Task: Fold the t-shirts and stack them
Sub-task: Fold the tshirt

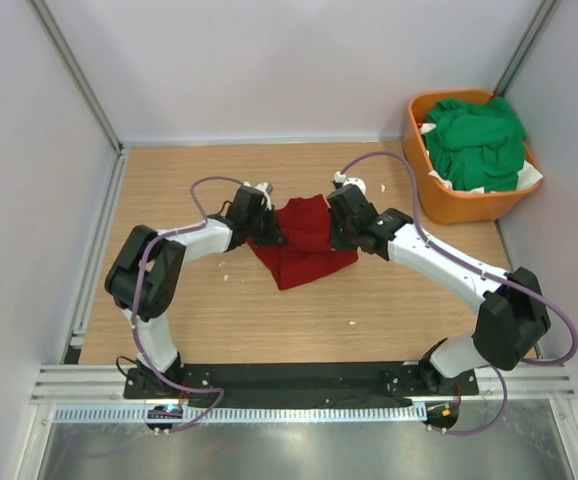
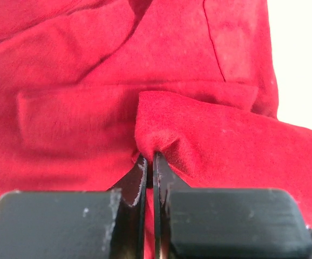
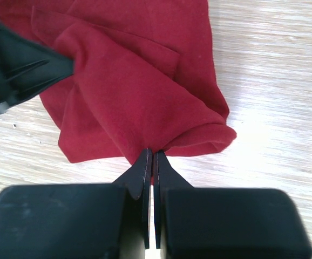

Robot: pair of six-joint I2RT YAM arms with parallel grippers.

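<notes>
The dark red t-shirt (image 1: 304, 250) lies bunched on the table (image 1: 269, 325), left of the orange basket (image 1: 459, 212) and nearer the arm bases; the left gripper (image 2: 149, 157), jaws pressed together, pinches a fold on the shirt's side away from the basket; the right gripper (image 3: 150, 155), likewise closed, nips the basket-side edge; the cloth spans between them, both arms equally near, so spreading it likely means pulling apart along that line; farthest, inside the basket, lie the green t-shirts (image 1: 479, 140).

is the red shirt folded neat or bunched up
Bunched, not neatly folded: the dark red t-shirt lies crumpled in loose overlapping layers, pinched at opposite sides by the left gripper and right gripper.
</notes>
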